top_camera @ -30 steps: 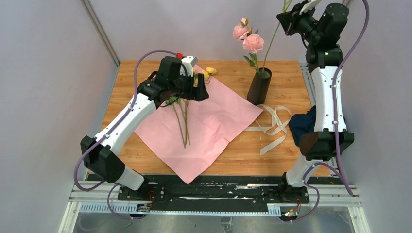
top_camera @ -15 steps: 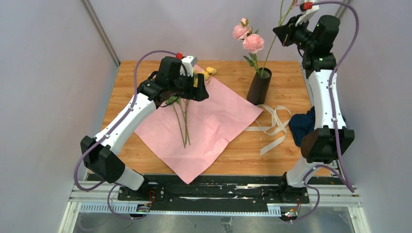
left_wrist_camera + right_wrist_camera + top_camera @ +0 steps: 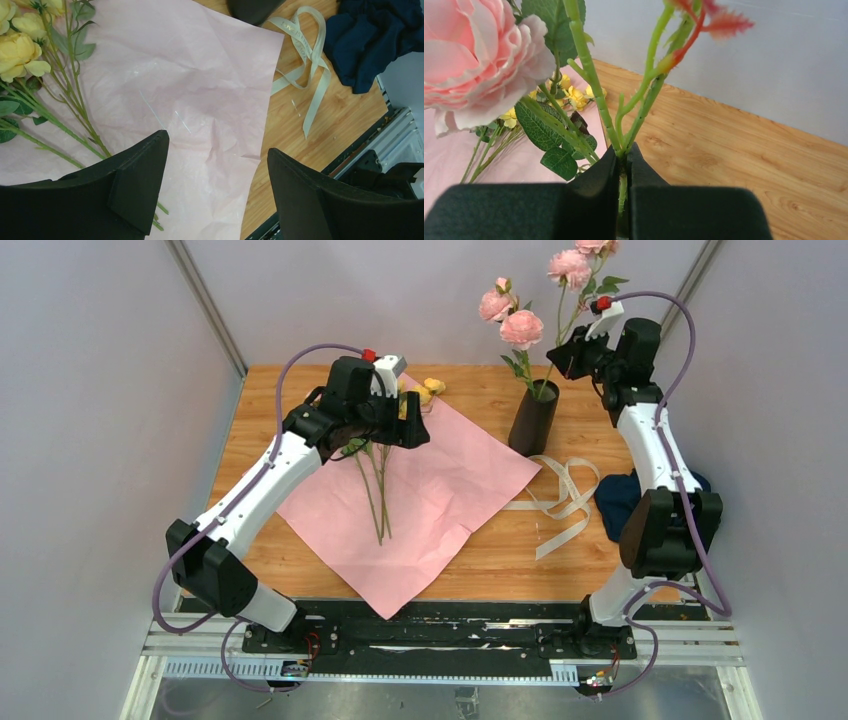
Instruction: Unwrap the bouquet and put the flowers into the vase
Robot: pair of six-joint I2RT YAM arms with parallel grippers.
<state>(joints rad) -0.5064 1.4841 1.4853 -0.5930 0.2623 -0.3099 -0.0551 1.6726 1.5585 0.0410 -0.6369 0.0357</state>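
right pincer (image 3: 624,155) – clamped shut on a pink flower stem (image 3: 642,107) whose foot meets the black vase (image 3: 532,420), far right on the surface (image 3: 500,555); left pincer (image 3: 217,165) – wide open, empty, above yellow flowers (image 3: 20,40) lying on spread pink paper (image 3: 200,75).

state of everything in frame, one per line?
wrapping paper: unfolded, flat on table.
ribbon: untied, loose on table.
vase: upright, holding two-rose stem.
yellow flowers: lying on paper, unheld.
left gripper: open, above the flowers.
right gripper: shut on pink flower stem.
blue cloth: crumpled.
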